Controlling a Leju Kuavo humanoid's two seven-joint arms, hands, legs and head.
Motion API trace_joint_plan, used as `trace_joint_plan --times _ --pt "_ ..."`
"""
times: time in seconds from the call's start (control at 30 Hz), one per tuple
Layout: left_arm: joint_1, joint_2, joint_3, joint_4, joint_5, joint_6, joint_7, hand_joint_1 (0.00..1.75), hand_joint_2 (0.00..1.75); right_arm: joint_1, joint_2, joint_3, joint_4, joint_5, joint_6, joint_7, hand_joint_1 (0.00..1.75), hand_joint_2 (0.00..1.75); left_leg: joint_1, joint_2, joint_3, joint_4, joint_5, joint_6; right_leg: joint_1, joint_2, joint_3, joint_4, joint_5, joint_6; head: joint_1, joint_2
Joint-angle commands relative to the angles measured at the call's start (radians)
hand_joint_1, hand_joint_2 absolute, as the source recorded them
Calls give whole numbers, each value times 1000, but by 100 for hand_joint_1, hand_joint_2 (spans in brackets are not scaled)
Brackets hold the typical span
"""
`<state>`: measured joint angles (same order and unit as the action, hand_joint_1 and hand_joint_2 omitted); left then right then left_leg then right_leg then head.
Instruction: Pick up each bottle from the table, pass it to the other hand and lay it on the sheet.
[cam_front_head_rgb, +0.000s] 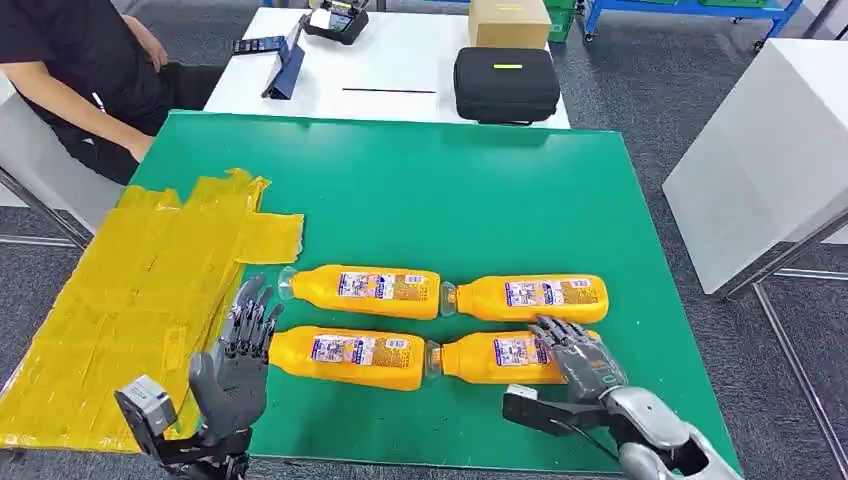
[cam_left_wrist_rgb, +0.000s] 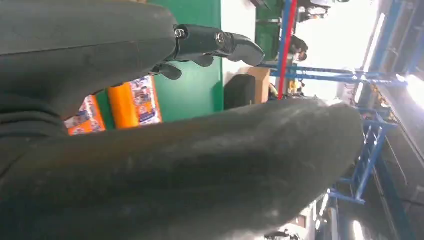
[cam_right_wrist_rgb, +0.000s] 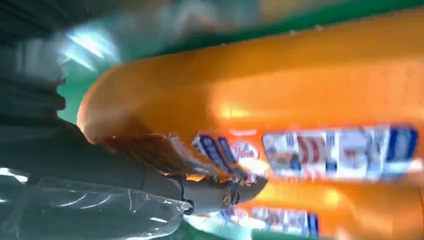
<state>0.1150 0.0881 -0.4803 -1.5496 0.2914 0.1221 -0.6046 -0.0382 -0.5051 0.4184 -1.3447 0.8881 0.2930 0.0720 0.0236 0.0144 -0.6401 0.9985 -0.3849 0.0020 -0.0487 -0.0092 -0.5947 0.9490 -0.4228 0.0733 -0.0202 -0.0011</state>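
Observation:
Four orange bottles lie on the green table (cam_front_head_rgb: 450, 190) in two rows: far-left (cam_front_head_rgb: 365, 290), far-right (cam_front_head_rgb: 540, 296), near-left (cam_front_head_rgb: 345, 356) and near-right (cam_front_head_rgb: 490, 357). My right hand (cam_front_head_rgb: 580, 362) reaches over the base end of the near-right bottle, its fingers laid across it; the bottle still lies flat. Close up, that bottle (cam_right_wrist_rgb: 300, 85) is blurred, with a finger (cam_right_wrist_rgb: 210, 192) crossing its label. My left hand (cam_front_head_rgb: 238, 360) stands open with fingers spread, just beside the near-left bottle's end, holding nothing. Its fingers (cam_left_wrist_rgb: 220, 42) show above the bottles (cam_left_wrist_rgb: 135, 102). The yellow sheet (cam_front_head_rgb: 130, 290) covers the table's left side.
A person (cam_front_head_rgb: 70, 70) sits at the far left corner. Behind the green table stands a white table with a black case (cam_front_head_rgb: 505, 82), a cardboard box (cam_front_head_rgb: 508, 22) and small devices. A white block (cam_front_head_rgb: 770, 150) stands to the right. The table's far half is bare green.

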Motion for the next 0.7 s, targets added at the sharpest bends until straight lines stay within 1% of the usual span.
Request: trace_joint_plan --times 0.03,0.13,0.17,0.2,0.23,0.27,0.3,0.33,0.37,0.43,0.5,0.57,0.6,0.63,0.67,0.7 --pt "-58 -18 -10 85 -15 -14 25 0 0 62 -5 96 91 -14 144 59 173 175 1 -5 9 -1 -4 -1 2 -4 11 -2 -3 -3 0 0" --pt "-52 -26 -3 68 -27 -9 40 0 0 76 -17 99 69 -17 163 93 175 175 2 -8 15 -2 -4 0 2 -6 18 -4 -5 -4 0 0" --pt "-51 -27 -3 63 -29 -9 43 0 0 78 -18 99 67 -16 166 99 175 175 1 -6 15 -2 -5 0 1 -5 18 -3 -6 -3 0 0" --pt "-49 -29 0 61 -31 -8 45 0 0 79 -18 99 63 -15 168 103 175 175 3 -3 17 0 -6 0 3 -2 20 -3 -4 -1 0 0" --pt "-49 -29 0 61 -31 -8 45 0 0 79 -18 99 63 -15 168 103 175 175 1 -6 19 -2 -6 1 1 -5 22 -4 -5 -3 0 0" --pt "-49 -29 0 61 -31 -8 45 0 0 79 -18 99 63 -15 168 103 175 175 1 -5 21 -1 -7 2 2 -4 24 -4 -6 -1 0 0" --pt "-49 -29 0 61 -31 -8 45 0 0 79 -18 99 63 -15 168 103 175 175 1 -7 22 -2 -8 2 2 -5 26 -4 -7 -3 0 0" --pt "-49 -29 0 61 -31 -8 45 0 0 79 -18 99 63 -15 168 103 175 175 1 -6 23 -2 -8 1 2 -5 27 -5 -8 -3 1 0" --pt "-49 -29 0 61 -31 -8 45 0 0 79 -18 99 63 -15 168 103 175 175 1 -7 24 -2 -9 2 2 -5 28 -5 -8 -5 0 0" --pt "-47 -35 7 60 -40 -7 51 0 0 84 -23 102 55 -11 179 126 175 175 1 -5 23 -1 -9 1 1 -3 27 -4 -8 -2 0 0" --pt "-47 -40 15 60 -45 -9 54 0 0 96 -25 103 48 2 181 154 175 175 1 -6 23 -1 -9 1 2 -4 27 -5 -8 -2 0 0" --pt "-44 -43 18 57 -47 -9 55 0 0 106 -17 97 45 17 167 188 175 175 1 -8 24 -2 -9 1 2 -6 28 -5 -9 -5 0 0" --pt "-40 -44 21 53 -48 -9 55 0 0 114 -6 88 40 35 135 218 175 175 2 -8 24 -2 -9 1 2 -6 28 -5 -9 -3 0 0" --pt "-39 -44 22 51 -49 -9 55 0 0 117 -3 85 37 38 131 223 175 175 2 -9 24 -2 -9 2 2 -7 29 -5 -9 -5 0 0" --pt "-35 -46 25 46 -52 -9 55 0 0 125 2 78 21 42 124 238 175 175 2 -7 25 -2 -9 1 2 -6 29 -5 -9 -2 0 0" --pt "-32 -48 30 42 -54 -8 55 0 0 141 9 51 -10 34 97 255 175 175 2 -7 25 -1 -9 1 2 -6 30 -5 -9 -2 0 0"
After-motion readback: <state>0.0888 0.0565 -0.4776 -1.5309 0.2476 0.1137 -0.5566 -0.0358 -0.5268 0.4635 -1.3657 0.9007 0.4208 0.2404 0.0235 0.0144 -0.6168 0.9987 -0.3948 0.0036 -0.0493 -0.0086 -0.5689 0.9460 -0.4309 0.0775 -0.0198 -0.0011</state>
